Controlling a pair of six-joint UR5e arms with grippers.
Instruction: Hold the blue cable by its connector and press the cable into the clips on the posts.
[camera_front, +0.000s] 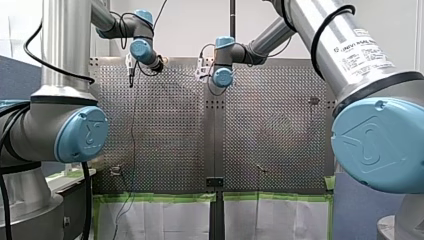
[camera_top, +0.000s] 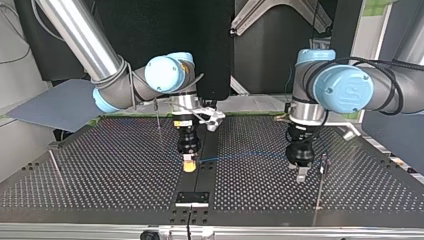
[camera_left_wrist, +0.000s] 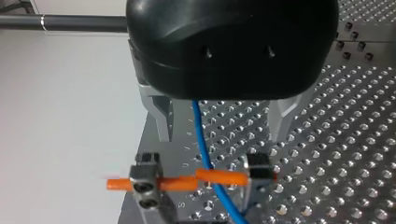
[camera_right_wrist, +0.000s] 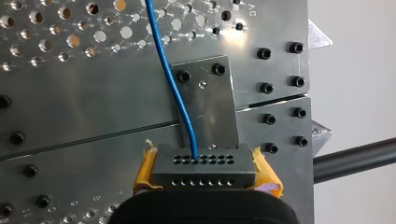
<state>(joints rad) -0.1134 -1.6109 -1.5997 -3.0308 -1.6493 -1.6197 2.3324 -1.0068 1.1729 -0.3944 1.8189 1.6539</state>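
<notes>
Connector (camera_right_wrist: 204, 165) pinched in right arm (camera_top: 165, 72) jaws; left arm (camera_top: 342, 90) jaws spread astride blue cable (camera_left_wrist: 201, 135); both point down.

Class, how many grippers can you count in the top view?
2. My right gripper, gripping the connector, hangs mid-view; my left gripper hangs toward the view's right, beside a thin post. None seems hidden.

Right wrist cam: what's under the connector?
A small bolted plate on the perforated table. The connector, clamped in my right gripper, hides what lies directly beneath it.
</notes>
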